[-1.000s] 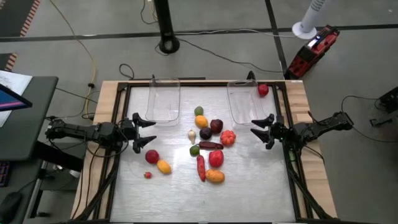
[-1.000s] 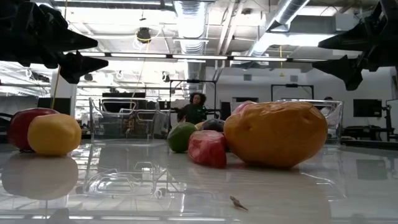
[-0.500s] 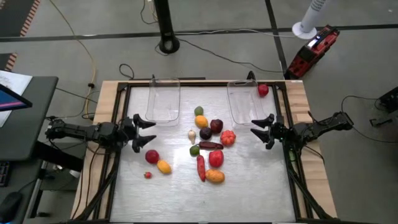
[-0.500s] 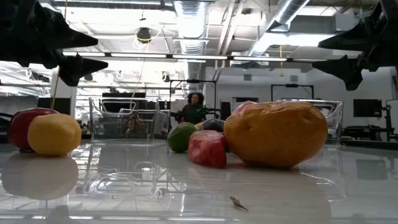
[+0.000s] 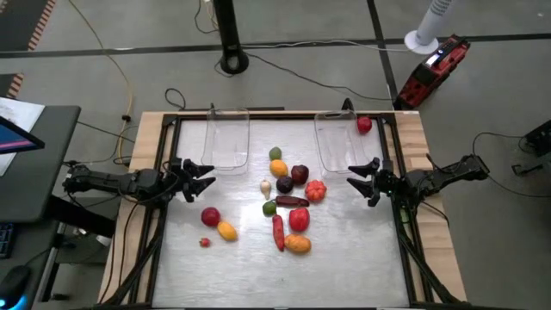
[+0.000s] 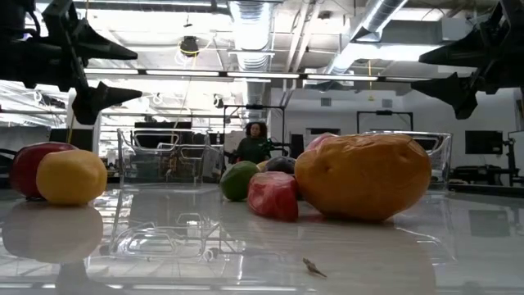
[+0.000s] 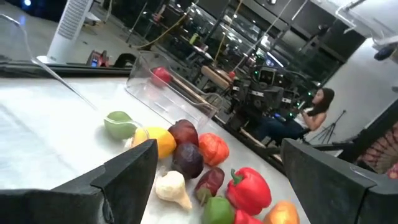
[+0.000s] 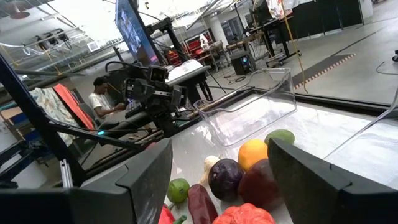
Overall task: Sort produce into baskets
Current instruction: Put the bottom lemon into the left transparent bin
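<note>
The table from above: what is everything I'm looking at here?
Table: one, shiny grey, wooden edges.
Baskets: two, clear, both empty, at the far edge, left basket, right basket.
Produce cluster: about ten mixed pieces, mid-table.
Red round piece, yellow piece, small red piece: near the left arm.
Red piece: one, just outside the right basket.
Red-and-black device: one, on the floor beyond the table.
Left gripper: open, above the table's left side.
Right gripper: open, above the right side.
</note>
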